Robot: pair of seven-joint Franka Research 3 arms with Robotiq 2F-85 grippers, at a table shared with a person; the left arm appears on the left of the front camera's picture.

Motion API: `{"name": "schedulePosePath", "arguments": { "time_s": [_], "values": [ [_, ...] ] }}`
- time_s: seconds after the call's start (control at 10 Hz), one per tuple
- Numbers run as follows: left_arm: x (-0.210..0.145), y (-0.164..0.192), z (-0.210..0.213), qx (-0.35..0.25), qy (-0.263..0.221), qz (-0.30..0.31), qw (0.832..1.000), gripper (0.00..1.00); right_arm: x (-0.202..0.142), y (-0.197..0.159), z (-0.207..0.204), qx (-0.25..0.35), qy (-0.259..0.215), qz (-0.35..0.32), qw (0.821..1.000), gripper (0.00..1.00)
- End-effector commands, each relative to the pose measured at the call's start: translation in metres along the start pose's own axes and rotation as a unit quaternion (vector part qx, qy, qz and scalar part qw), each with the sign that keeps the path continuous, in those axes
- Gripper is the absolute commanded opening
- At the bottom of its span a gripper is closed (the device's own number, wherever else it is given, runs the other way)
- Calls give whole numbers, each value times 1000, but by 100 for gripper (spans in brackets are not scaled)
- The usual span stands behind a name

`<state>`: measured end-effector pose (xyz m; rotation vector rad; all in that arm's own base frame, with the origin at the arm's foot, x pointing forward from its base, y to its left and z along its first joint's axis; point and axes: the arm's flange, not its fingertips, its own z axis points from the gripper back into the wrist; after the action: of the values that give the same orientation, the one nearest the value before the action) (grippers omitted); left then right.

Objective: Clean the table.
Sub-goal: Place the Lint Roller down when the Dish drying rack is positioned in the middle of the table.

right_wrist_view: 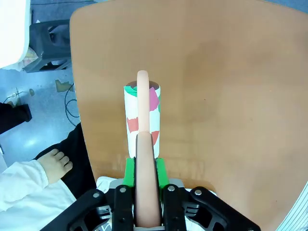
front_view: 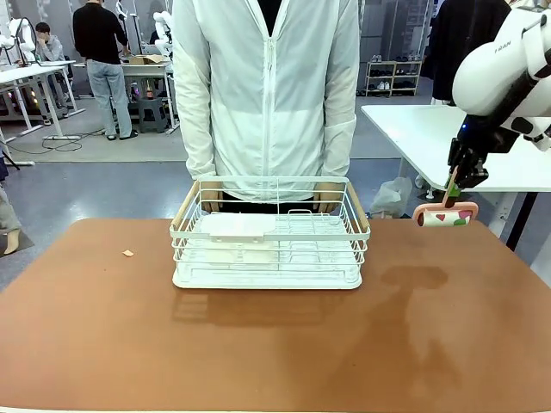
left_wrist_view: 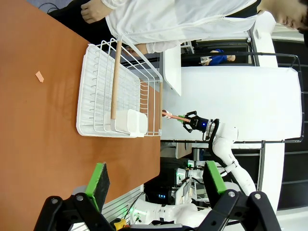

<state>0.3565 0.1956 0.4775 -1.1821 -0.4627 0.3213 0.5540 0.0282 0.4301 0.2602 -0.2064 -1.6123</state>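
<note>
The reddish-brown table (front_view: 258,344) spreads across the front view, with a small pale scrap (front_view: 128,253) on its left part. My right gripper (front_view: 454,185) is shut on the pink handle of a lint roller (front_view: 446,217), held in the air over the table's far right edge. In the right wrist view the roller (right_wrist_view: 132,113), white with red, pink and green patches, hangs below the right gripper (right_wrist_view: 143,171) above the table (right_wrist_view: 216,96). My left gripper (left_wrist_view: 158,180) stands open and empty above the table (left_wrist_view: 38,144); the scrap (left_wrist_view: 39,76) lies farther off.
A white wire dish rack (front_view: 269,232) with wooden handles stands at the table's far middle, seen again as the rack (left_wrist_view: 103,91). A person in a white jacket stands behind it, a hand (front_view: 209,196) at each end. A white table (front_view: 430,129) is at the back right.
</note>
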Motion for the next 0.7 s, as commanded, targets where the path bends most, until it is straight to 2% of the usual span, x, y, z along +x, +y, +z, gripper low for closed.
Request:
{"name": "schedulePosePath", "arguments": {
  "time_s": [0.0, 0.6],
  "values": [
    [0, -1, 3, -13, 0, -4, 1000, 100, -5, -11, -20, 35, 4, -12, 999, 21],
    [0, -1, 3, -13, 0, -4, 1000, 100, -7, -31, -73, 24, 33, -1, 999, 21]
  ]
}}
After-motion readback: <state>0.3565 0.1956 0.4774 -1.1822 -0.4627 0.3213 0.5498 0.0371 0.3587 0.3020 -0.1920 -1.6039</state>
